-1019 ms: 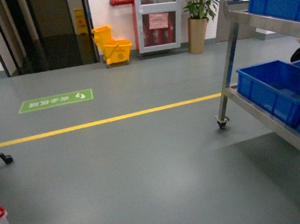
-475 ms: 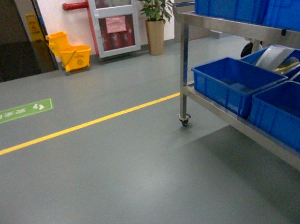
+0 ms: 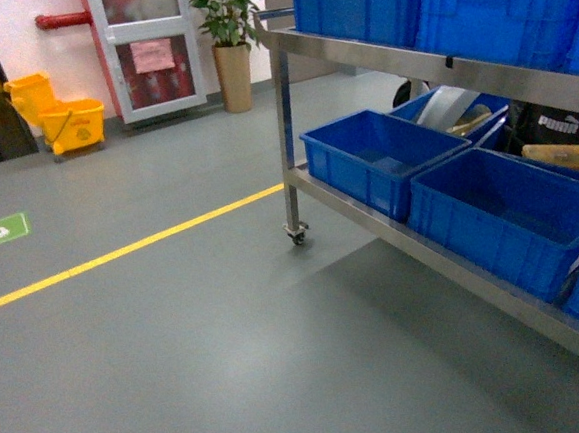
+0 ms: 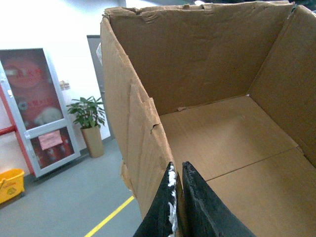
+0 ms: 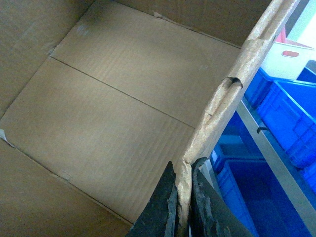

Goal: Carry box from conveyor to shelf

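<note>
Both wrist views show you the box [image 4: 222, 133]; the head view shows the shelf [image 3: 438, 64] and blue bins [image 3: 500, 210], not the box.
Your left gripper [image 4: 178, 197] and right gripper [image 5: 181, 197] each pinch a ragged box wall, jaws nearly closed.

You get even indoor light; a soft shadow falls under the shelf [image 3: 443, 255], and the head view is slightly soft.

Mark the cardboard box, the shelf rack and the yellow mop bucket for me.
box [image 4: 232, 143]: left wrist view, on its bare inside floor.
shelf rack [image 3: 284, 127]: head view, on the steel corner post above the caster.
yellow mop bucket [image 3: 72, 126]: head view, on the front of the bucket by the wall.
</note>
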Tool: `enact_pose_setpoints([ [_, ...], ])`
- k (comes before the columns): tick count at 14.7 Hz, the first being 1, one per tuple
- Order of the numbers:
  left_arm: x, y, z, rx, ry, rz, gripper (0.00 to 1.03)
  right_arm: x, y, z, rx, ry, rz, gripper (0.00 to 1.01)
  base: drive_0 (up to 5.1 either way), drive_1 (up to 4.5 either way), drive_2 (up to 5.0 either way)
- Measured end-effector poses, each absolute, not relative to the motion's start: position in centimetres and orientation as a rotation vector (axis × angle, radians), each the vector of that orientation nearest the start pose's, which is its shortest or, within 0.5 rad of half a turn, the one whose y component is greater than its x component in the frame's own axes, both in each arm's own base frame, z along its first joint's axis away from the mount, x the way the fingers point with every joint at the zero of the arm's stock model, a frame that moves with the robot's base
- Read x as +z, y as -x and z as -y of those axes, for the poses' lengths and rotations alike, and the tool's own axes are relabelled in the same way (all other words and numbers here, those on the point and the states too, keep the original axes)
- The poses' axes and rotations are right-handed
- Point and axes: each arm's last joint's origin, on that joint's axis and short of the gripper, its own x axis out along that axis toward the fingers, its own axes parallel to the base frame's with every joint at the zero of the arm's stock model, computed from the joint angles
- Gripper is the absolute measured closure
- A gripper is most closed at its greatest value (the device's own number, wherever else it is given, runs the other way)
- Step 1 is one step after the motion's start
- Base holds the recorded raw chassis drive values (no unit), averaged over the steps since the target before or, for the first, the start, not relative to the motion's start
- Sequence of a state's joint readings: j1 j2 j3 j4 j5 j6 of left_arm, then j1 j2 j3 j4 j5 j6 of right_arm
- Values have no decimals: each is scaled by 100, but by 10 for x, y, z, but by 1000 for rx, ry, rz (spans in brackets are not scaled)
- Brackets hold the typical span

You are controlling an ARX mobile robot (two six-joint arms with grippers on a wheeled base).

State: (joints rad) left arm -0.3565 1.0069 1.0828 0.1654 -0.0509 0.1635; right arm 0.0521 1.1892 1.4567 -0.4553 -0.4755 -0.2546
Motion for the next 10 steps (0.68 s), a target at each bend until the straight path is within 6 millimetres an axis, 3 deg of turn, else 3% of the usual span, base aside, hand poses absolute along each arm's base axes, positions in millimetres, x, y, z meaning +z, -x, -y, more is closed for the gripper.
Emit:
enact_pose_setpoints([
  [10,428,-200,73,-284,-114,262,101,454,-233,-25,547,208,-118,98,-158,-158,-158],
])
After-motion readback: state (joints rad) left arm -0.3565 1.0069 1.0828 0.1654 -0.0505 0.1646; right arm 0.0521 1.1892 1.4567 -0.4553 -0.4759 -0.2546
